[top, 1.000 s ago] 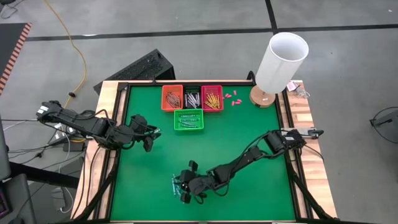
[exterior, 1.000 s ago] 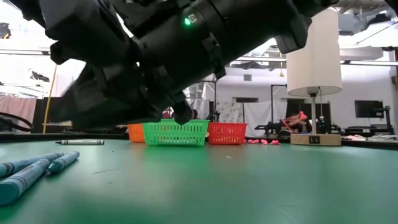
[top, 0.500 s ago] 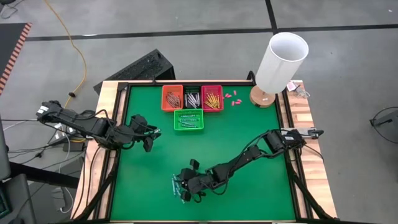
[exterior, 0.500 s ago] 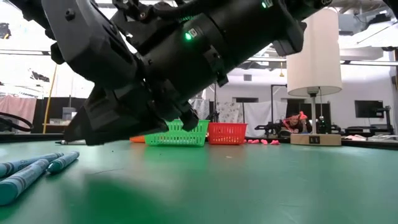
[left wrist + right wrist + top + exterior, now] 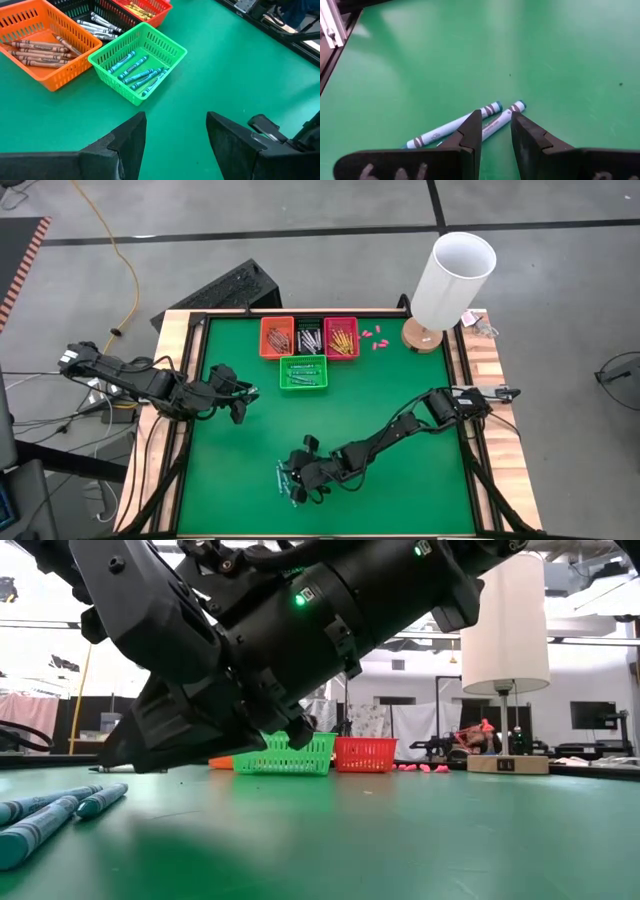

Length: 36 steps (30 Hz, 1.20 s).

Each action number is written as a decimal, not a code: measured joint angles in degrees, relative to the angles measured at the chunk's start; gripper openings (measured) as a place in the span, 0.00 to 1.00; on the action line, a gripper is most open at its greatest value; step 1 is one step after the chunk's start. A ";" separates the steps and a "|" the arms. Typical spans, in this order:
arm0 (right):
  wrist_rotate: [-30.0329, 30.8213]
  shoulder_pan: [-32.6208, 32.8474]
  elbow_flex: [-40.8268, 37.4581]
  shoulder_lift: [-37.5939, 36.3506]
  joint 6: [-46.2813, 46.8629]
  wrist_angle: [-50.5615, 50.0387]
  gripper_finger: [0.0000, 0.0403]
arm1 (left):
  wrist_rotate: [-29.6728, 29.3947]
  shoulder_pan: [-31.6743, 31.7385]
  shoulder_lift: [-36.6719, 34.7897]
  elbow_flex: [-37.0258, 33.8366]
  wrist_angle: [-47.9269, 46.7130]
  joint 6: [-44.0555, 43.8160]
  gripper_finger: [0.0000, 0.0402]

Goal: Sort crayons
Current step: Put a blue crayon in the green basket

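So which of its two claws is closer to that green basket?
Left. The left gripper hangs open just beside the green basket; the right gripper is down over loose blue crayons.

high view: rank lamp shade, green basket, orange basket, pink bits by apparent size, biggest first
1. Lamp shade, though it stands tall, nearer the overhead camera, which inflates it.
2. Green basket and orange basket: too alike to rank.
3. Pink bits, each tiny.

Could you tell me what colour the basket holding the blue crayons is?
Green; the basket shows best in the left wrist view.
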 joint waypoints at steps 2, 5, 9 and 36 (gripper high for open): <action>-0.02 0.02 0.00 0.00 -1.00 0.59 0.25 | 0.00 0.00 0.00 0.00 0.00 0.02 0.49; -0.01 0.02 0.00 0.00 -1.89 0.84 0.25 | 0.00 0.00 0.00 0.00 0.00 0.02 0.49; -0.01 0.02 0.00 0.00 -2.55 1.26 0.25 | 0.02 0.00 0.00 0.00 -0.02 0.02 0.49; 0.28 -0.77 0.00 0.00 -2.40 0.64 0.25 | 1.27 0.00 0.00 0.00 -0.02 0.09 0.49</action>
